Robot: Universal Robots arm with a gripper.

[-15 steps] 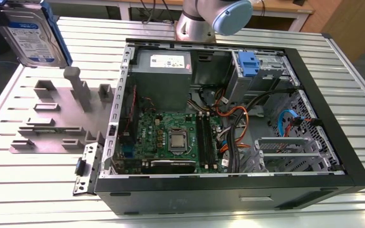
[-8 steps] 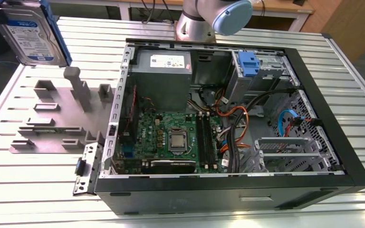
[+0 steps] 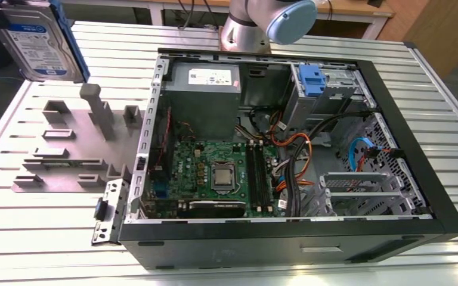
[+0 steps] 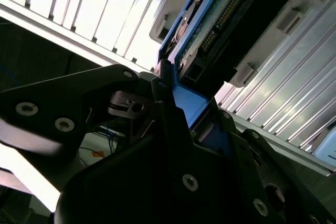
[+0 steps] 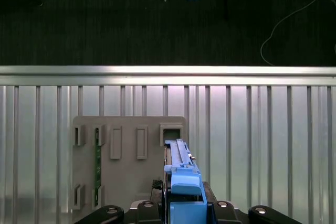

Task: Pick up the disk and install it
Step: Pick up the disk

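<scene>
Our jaws are clamped on the blue carrier edge of the disk (image 5: 181, 169), which hangs edge-on above the grey holder block (image 5: 128, 161), clear of its slots. Beyond the block, bare table (image 5: 262, 129) slats run to the rim. The open computer case (image 3: 293, 149) stands beside the block, on the exterior view's right.

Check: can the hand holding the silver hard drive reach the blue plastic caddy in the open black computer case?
Probably yes: the black computer case is open and nothing lies over the blue plastic caddy, though the hand is full with the silver hard drive.
</scene>
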